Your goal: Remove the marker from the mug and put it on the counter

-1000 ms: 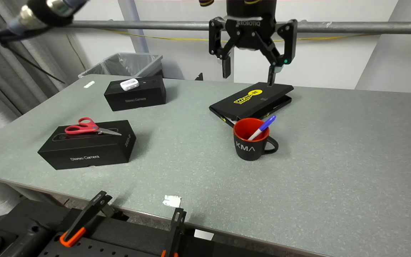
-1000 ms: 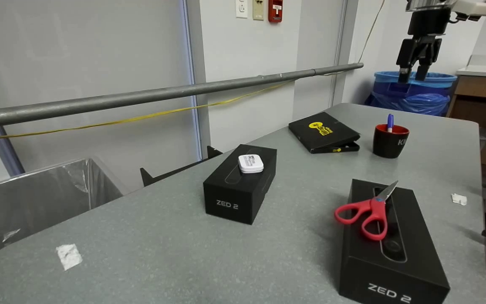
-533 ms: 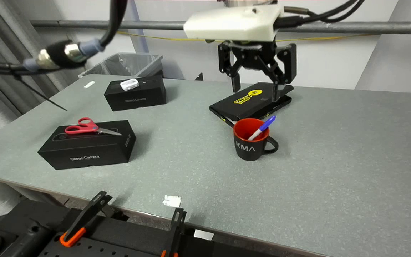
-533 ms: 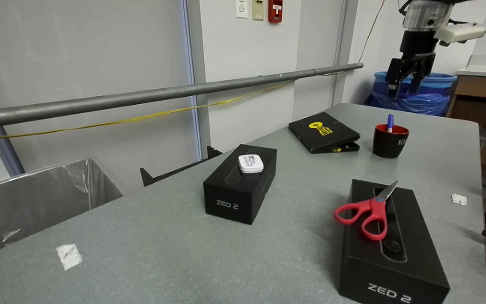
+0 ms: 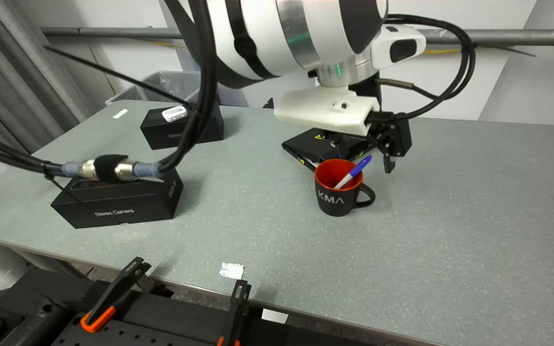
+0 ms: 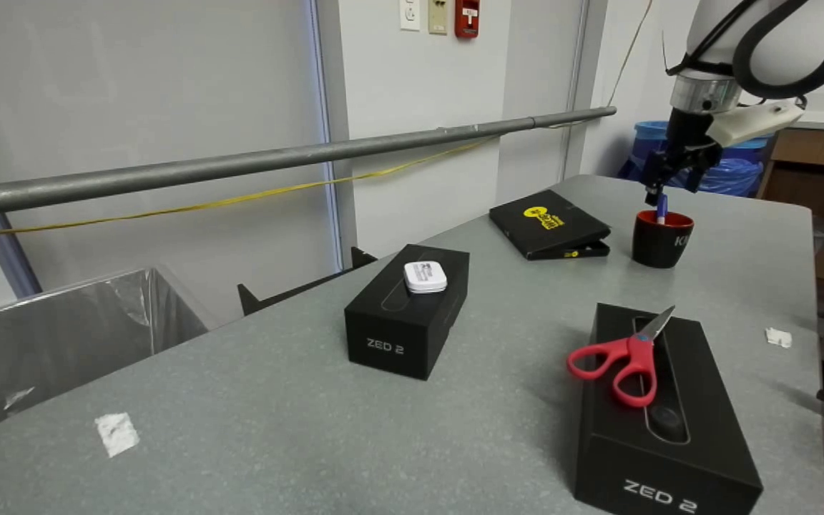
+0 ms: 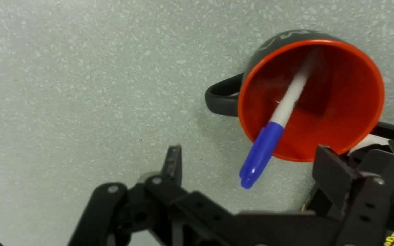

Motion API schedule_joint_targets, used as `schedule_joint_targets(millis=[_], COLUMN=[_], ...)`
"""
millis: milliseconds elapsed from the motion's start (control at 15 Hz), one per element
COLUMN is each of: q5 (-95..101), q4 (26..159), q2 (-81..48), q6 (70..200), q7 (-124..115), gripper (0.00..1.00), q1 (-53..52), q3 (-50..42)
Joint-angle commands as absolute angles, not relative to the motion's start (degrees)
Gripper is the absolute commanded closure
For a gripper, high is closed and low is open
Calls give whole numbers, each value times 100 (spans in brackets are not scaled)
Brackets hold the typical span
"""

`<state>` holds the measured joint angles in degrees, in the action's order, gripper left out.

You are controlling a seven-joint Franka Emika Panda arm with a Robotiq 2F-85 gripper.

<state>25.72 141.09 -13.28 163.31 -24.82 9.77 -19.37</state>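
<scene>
Lower than before, the gripper (image 7: 249, 149) hangs wide-jawed near the smooth marker (image 7: 277, 121) overhanging the red-rimmed mug (image 7: 351, 94); speckled counter (image 7: 80, 85) gives room alongside.

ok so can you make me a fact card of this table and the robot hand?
Marker: blue cap, white body, leaning in the mug with its cap past the rim
Mug: black outside, red inside, upright on the grey counter
Hand: open, holding nothing, the marker's cap between its two sides in the wrist view
Scissors: red handles, lying on a black box
White case: on another black box
Flat box: black, yellow print, near the mug
Job: marker not out yet
</scene>
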Motion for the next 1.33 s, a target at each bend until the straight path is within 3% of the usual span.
schedule_joint_targets(millis=[0, 333, 400, 533, 1067, 1200, 1267], q5=[2982, 2743, 2526, 2147, 664, 511, 474], q4=[14085, 14216, 14227, 14236, 14230, 14240, 14255], q2=[-1561, -1461, -1434, -1431, -1385, -1330, -1303], q6=[16761, 16994, 16918, 16860, 16783, 16781, 16774], q7=[-3084, -2954, -2766, -2549, -1562, -1440, -1388], gripper=[0, 0, 25, 32, 97, 100, 96], q1=[469, 178, 265, 398, 780, 815, 825], q3=[-2594, -2972, -2847, -2647, -1915, -1839, -1820])
